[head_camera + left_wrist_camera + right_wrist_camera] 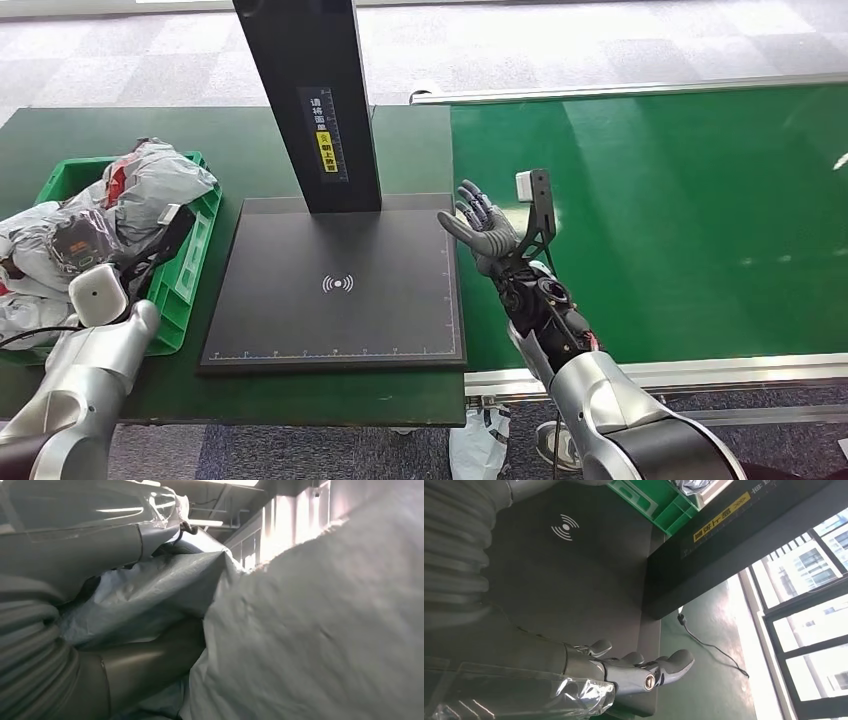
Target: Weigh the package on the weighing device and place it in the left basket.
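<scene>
Grey poly-bag packages (165,180) heaped in green basket (195,262), left of bare weighing device (335,285). Soft, crinkly, slippery, probably light; best gripped across bunched film. Right hand (482,226) open, empty; left hand's state indiscernible among bags.

A wide green conveyor belt (680,200) is stretching away just outside the right hand (480,228), its silver metal rail (700,372) running behind the wrist. A thin black cable (711,647) is trailing beyond the fingertips. A crumpled white plastic bag (478,445) is lying on the floor below the forearm.
</scene>
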Robot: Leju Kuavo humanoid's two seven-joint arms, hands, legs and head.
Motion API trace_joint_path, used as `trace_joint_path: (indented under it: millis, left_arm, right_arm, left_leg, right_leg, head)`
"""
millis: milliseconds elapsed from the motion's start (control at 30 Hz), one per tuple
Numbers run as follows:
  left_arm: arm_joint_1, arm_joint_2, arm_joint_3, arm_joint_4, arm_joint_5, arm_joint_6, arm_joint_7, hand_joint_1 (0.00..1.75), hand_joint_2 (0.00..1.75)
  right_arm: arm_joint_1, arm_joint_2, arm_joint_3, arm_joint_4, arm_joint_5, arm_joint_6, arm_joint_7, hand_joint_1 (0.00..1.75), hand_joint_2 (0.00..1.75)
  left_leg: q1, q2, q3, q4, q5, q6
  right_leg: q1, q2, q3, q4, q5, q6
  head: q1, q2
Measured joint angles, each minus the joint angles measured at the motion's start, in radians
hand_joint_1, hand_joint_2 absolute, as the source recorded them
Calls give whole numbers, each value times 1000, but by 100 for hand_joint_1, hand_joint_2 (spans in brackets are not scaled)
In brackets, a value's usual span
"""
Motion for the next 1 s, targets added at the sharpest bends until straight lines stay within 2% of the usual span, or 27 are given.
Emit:
trace_joint_path:
  millis: [33,133,167,467,567,633,700,800,833,1000]
  left_arm:
    - [-1,2,0,8,0,-5,1,154,175]
    - [-5,3,0,25,-1,-32,-4,24,175]
    - [-6,2,0,29,-1,-42,-10,0,175]
    - [-6,-32,0,35,4,30,-52,0,175]
    - [1,-39,8,24,39,111,-113,0,175]
    - [25,-49,25,-32,96,155,-212,0,87]
    - [60,-71,59,-130,166,161,-355,0,0]
    - [96,-124,142,-270,266,162,-591,0,0]
    - [103,-141,171,-305,287,162,-642,0,0]
    - [123,-194,265,-409,332,162,-731,0,0]
  right_arm:
    - [0,0,2,0,0,0,0,0,175]
    - [0,0,5,0,0,1,-2,0,175]
    - [0,1,6,0,0,1,-3,0,175]
    - [0,1,10,0,0,0,-14,0,175]
    - [0,1,10,0,0,0,-17,0,175]
    - [0,1,10,0,0,0,-18,0,175]
    - [0,1,11,0,0,0,-18,0,175]
    - [0,4,12,0,0,0,-18,0,175]
    - [0,5,13,0,0,0,-18,0,175]
    - [0,7,14,0,-1,5,-20,0,175]
  left_leg:
    - [0,0,0,0,0,0]
    - [0,0,0,0,0,0]
    - [0,0,1,0,0,0]
    - [0,-1,1,0,0,0]
    - [0,-1,1,0,0,0]
    - [0,0,1,0,0,0]
    - [0,0,1,0,0,0]
    - [0,0,0,0,0,0]
    - [0,0,0,0,0,0]
    - [0,0,0,0,-1,0]
  right_leg:
    - [0,0,0,0,0,0]
    - [0,0,0,0,0,0]
    - [0,0,0,0,0,0]
    - [0,0,1,0,0,0]
    - [0,0,1,0,0,0]
    - [0,0,0,0,0,0]
    - [0,0,0,0,0,0]
    - [0,0,0,0,0,0]
    - [0,0,0,0,0,0]
    - [0,0,0,0,0,0]
  head:
    - [0,0]
    - [0,0]
    - [0,0]
    - [0,0]
    - [0,0]
    - [0,0]
    - [0,0]
    - [0,0]
    - [0,0]
    - [0,0]
